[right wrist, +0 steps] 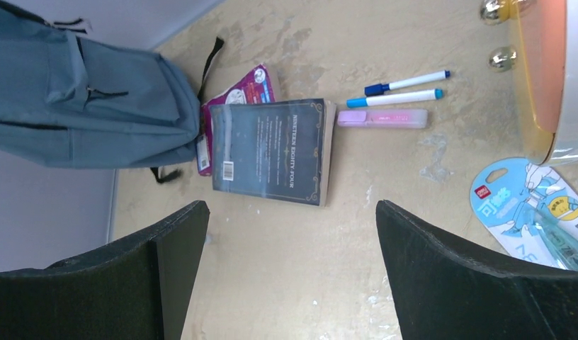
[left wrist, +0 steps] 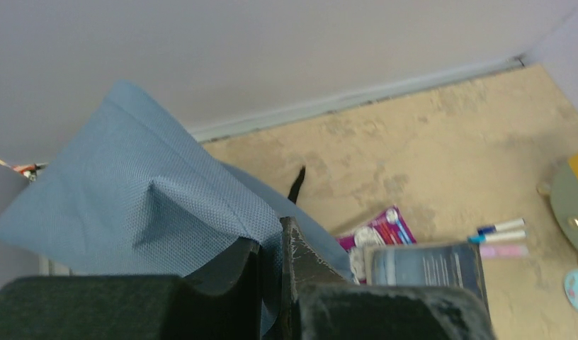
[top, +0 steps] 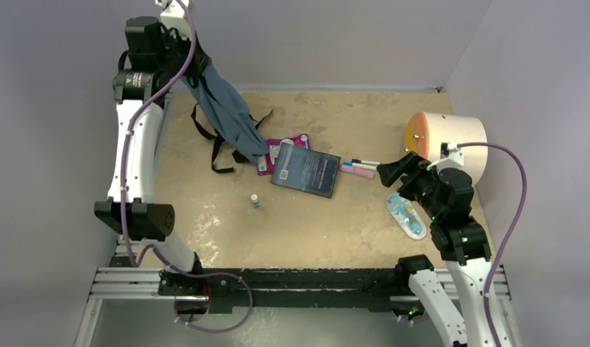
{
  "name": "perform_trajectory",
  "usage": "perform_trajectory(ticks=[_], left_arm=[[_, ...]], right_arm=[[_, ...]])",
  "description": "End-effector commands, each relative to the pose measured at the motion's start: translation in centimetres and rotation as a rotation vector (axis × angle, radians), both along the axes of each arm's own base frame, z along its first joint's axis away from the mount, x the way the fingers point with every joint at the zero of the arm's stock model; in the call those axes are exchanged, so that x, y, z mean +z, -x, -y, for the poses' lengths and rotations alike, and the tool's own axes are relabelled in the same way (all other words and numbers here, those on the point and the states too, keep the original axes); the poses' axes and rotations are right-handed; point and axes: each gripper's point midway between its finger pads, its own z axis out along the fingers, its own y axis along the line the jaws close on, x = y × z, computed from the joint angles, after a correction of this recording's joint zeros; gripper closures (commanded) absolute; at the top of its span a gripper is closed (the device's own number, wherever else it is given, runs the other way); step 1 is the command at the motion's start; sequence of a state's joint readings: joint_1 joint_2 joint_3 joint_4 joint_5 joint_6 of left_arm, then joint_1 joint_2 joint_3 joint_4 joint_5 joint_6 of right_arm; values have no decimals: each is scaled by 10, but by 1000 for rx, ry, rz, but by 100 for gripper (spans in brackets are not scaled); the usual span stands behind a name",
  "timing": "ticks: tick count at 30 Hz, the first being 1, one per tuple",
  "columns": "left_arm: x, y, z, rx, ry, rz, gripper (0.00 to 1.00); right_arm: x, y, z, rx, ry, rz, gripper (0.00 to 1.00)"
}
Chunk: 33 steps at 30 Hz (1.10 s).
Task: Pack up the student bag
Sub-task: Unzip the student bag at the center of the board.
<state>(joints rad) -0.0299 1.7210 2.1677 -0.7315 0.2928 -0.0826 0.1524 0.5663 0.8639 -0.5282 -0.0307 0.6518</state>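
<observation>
The grey-blue student bag (top: 227, 116) hangs from my left gripper (top: 178, 61) at the back left, its lower end resting on the table by a magenta packet (top: 288, 143). In the left wrist view the fingers (left wrist: 300, 262) are shut on a fold of the bag's fabric (left wrist: 130, 191). The bag also shows in the right wrist view (right wrist: 95, 106), front pocket facing the camera. My right gripper (top: 393, 172) is open and empty, hovering right of a dark book (top: 306, 170); the book shows in the right wrist view (right wrist: 272, 149) ahead of the fingers (right wrist: 180, 241).
Two markers (top: 364, 163) and a pink highlighter (top: 357, 170) lie right of the book. A blue-carded item (top: 406, 215) lies at the right. A white cylinder with an orange face (top: 444, 141) stands at the back right. A small bottle (top: 255, 201) stands mid-table.
</observation>
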Motion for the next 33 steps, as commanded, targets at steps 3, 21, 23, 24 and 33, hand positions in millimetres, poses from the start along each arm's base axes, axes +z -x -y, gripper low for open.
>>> perform_trajectory(ticks=[3, 21, 23, 24, 33], left_arm=[[45, 87, 24, -224, -104, 204, 100], [-72, 128, 51, -363, -542, 55, 100], [-72, 110, 47, -333, -576, 33, 100], [-70, 104, 49, -335, -579, 30, 100], [-28, 45, 27, -184, -766, 100, 100]], right_arm=[[12, 1, -19, 110, -34, 71, 10], [35, -2, -81, 512, -112, 202, 14], [30, -4, -84, 520, -121, 195, 14], [28, -5, -86, 524, -123, 190, 15], [18, -11, -141, 601, -138, 137, 17]])
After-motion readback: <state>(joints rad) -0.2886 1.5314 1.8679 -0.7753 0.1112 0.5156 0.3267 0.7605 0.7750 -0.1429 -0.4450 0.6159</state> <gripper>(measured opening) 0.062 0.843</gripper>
